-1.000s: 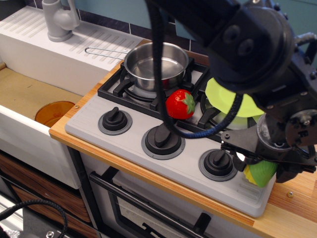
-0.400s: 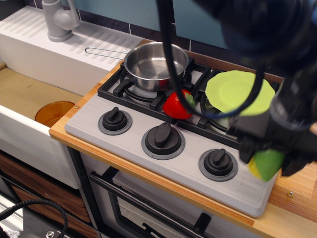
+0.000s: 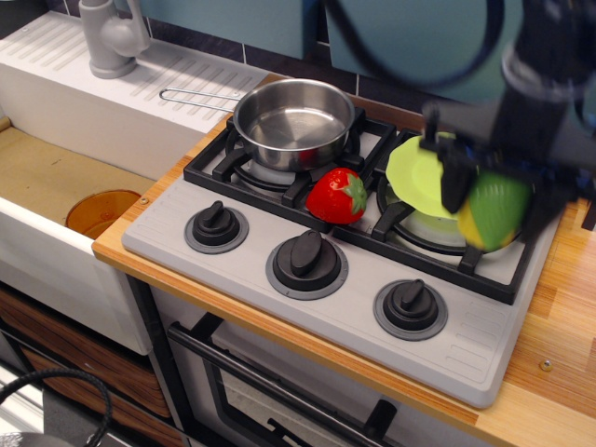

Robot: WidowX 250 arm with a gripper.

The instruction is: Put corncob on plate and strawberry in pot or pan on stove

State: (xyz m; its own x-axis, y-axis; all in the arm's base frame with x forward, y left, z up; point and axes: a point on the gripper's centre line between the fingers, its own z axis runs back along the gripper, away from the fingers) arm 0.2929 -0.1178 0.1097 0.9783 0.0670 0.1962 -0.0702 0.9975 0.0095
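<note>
My gripper (image 3: 494,200) is shut on the corncob (image 3: 494,212), a green husk with yellow at its lower end, and holds it just above the right burner. The lime-green plate (image 3: 414,177) lies on that burner, half hidden behind the gripper and corn. The red strawberry (image 3: 337,196) rests on the grate between the two burners. The steel saucepan (image 3: 292,123) stands empty on the left burner of the grey stove (image 3: 279,307), its wire handle pointing left.
An orange round dish (image 3: 101,212) lies in the sink at left. A grey tap (image 3: 112,37) stands on the white draining board. Three dark knobs (image 3: 306,264) line the stove front. Wooden counter (image 3: 559,326) runs to the right.
The gripper has lifted the corncob from the stove's front right corner and carried it back and up over the plate. The strawberry and saucepan have not moved.
</note>
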